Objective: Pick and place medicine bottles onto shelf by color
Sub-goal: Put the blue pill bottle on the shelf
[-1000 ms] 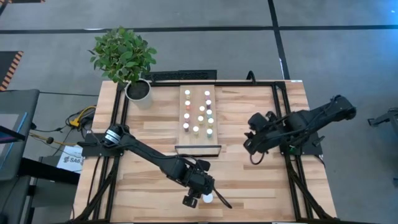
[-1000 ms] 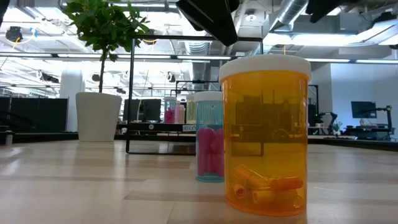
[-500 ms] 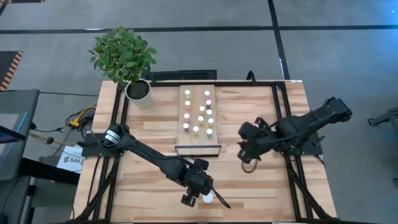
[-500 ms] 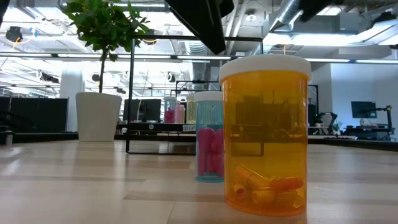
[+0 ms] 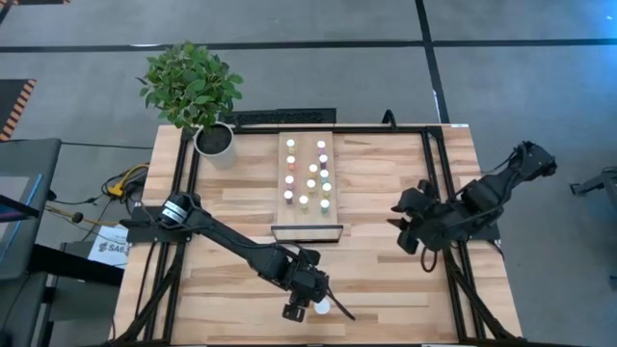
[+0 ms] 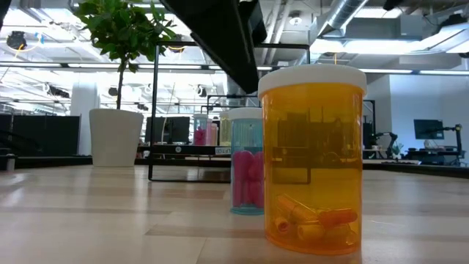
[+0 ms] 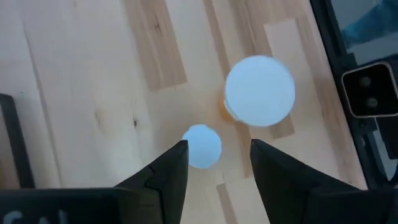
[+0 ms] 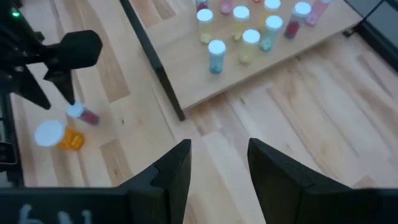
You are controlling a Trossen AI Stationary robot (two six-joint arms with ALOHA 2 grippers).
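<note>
Two medicine bottles are off the shelf (image 5: 333,193), standing near the front edge of the tabletop (image 5: 386,280): a small teal bottle (image 6: 248,161) with pink pills inside and, just beside it, a big orange bottle (image 6: 313,158). About a dozen more stand in rows on the shelf, further back.

Starting at the left, a potted plant (image 5: 193,87) sits at the tabletop's far left corner. The left tool (image 7: 214,168) hangs directly over the small bottle, whose white cap (image 7: 201,146) shows between its fingers (image 7: 168,171); the fingers are spread a modest way and grip nothing. The big bottle's cap (image 7: 259,91) lies just beyond. On the right, the right tool (image 8: 214,165) hovers over bare wood, well apart from both loose bottles, its fingers likewise parted and empty.

The likely trouble, as I judge it, comes from how close the two bottles stand. If the left tool comes down slightly off centre, one finger could clip the cap instead of passing beside it and tip the small bottle. The far finger could also nudge the big orange bottle, pushing it toward the tabletop's edge. The gap looks only a little wider than the cap, which leaves small margin.

No writing can be read on the bottles. A paper on the floor at the far left carries print too small to make out.
</note>
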